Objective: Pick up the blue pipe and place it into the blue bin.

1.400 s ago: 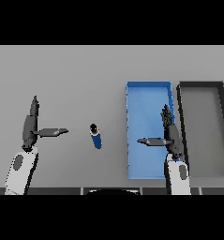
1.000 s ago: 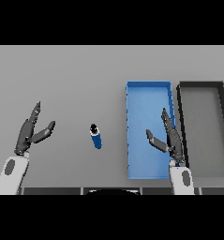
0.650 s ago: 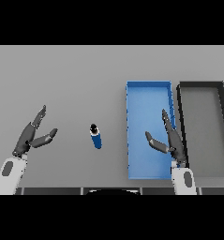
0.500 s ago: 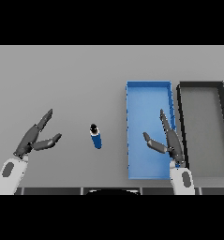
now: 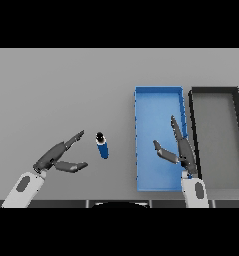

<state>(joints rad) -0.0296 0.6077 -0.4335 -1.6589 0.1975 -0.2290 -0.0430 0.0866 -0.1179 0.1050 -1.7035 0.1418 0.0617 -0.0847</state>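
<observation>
A short blue pipe [image 5: 102, 146] with a dark end lies on the grey table, left of the blue bin [image 5: 158, 102]. My left hand [image 5: 55, 157] is open just left of the pipe, fingers reaching toward it with a small gap between them and it. Over the near right part of the blue bin hangs my right hand [image 5: 182, 151], open, fingers pointing away and thumb out to the left. Nothing lies in the blue bin.
A black bin [image 5: 214, 93] stands directly right of the blue one, their long sides almost touching. The grey table [image 5: 66, 90] stretches far to the left and back.
My left hand has swung from near the left edge toward the pipe and stretched its fingers at it. The right hand has hardly moved over the bin. The pipe has not moved.
</observation>
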